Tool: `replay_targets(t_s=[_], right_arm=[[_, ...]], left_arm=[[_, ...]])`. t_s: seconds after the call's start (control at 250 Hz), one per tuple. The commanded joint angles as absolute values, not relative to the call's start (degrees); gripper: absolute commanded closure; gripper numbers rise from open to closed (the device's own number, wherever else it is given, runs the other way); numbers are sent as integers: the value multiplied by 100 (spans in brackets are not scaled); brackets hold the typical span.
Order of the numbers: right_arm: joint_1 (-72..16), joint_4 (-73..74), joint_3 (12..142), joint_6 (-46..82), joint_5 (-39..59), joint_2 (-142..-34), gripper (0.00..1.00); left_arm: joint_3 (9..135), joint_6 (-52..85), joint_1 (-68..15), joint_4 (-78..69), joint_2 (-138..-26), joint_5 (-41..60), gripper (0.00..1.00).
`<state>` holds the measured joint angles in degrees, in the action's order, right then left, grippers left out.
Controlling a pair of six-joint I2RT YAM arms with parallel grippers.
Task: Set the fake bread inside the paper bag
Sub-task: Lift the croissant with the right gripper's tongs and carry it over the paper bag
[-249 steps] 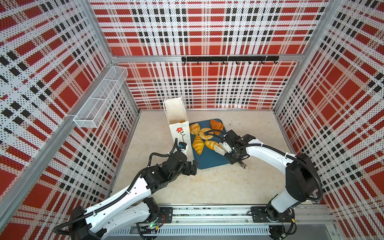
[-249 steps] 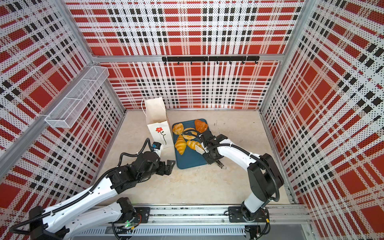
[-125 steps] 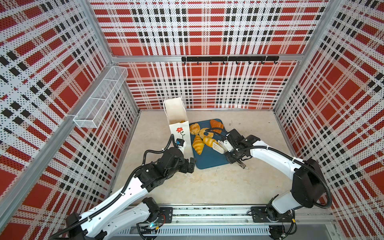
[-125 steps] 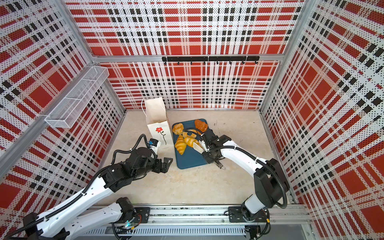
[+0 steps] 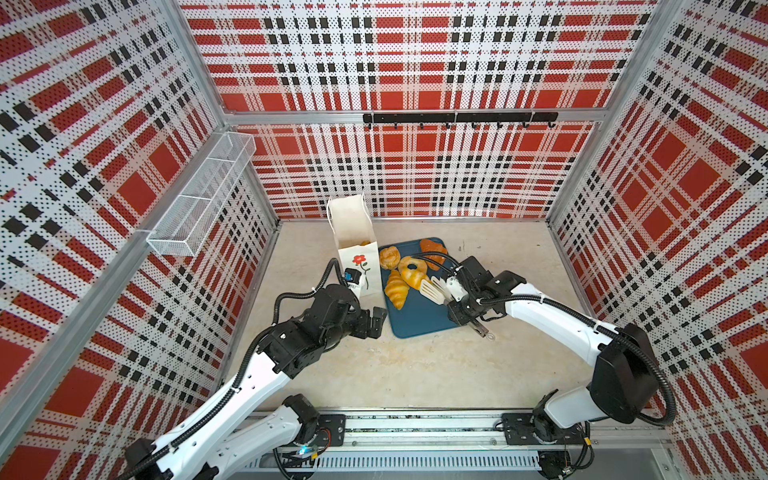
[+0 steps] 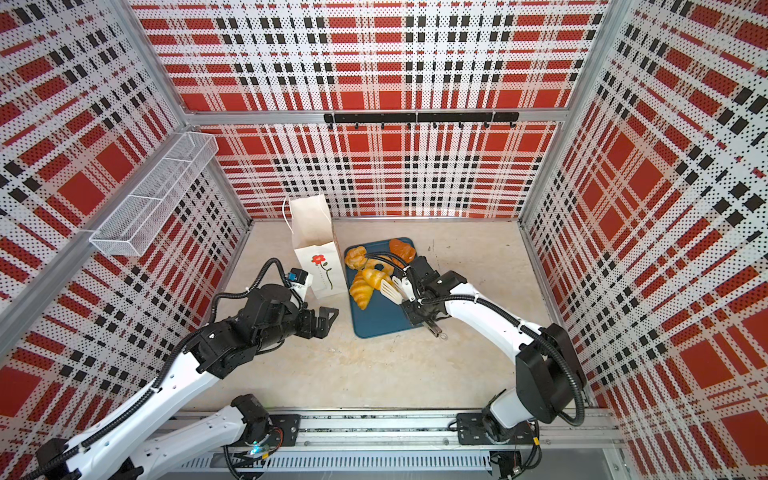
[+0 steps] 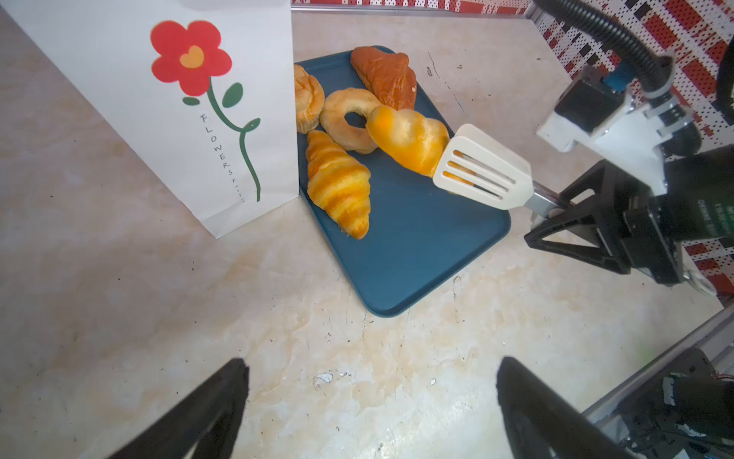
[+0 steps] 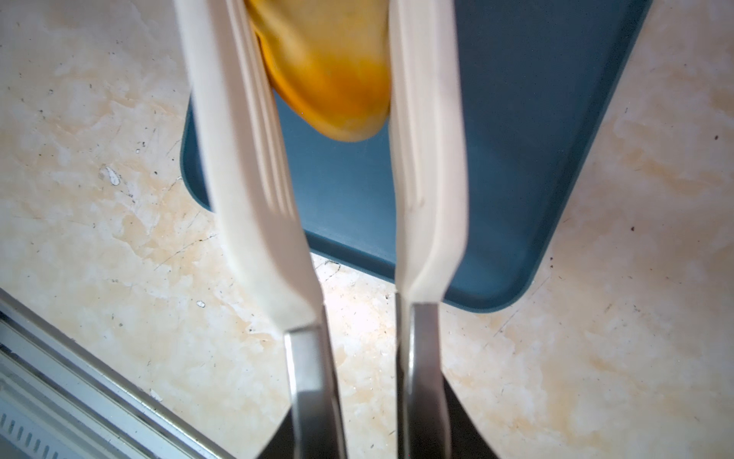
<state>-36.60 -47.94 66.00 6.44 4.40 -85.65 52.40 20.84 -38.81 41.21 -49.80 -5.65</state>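
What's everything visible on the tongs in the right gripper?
The tongs have two white slotted spatula heads, plastic-looking, on bare steel arms with a small ring at the tail. The right gripper is shut on the steel arms, squeezing the heads partly together. The heads pinch one end of a yellow pastry over the blue tray. The tongs touch nothing else that shows.

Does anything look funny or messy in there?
Nothing is spilled or broken. One funny thing: a yellow bread sticks out tilted over the blue tray, pinched only by its end in the white tongs that the right gripper holds. The paper bag stands upright.
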Motion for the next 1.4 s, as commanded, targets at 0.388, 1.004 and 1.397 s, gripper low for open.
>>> replay_targets(t_s=[0.388, 1.004, 1.397], right_arm=[[-3866, -4236, 6854, 940, 865, -8040, 64], [-4250, -4223, 7529, 1001, 835, -8075, 64], [-4491, -3919, 8030, 1105, 1124, -8353, 64]], left_arm=[[5912, 1689, -3345, 4508, -4991, -160, 0], [6194, 1648, -2791, 4654, -4984, 19, 1], [6267, 1519, -2283, 4671, -4886, 148, 1]])
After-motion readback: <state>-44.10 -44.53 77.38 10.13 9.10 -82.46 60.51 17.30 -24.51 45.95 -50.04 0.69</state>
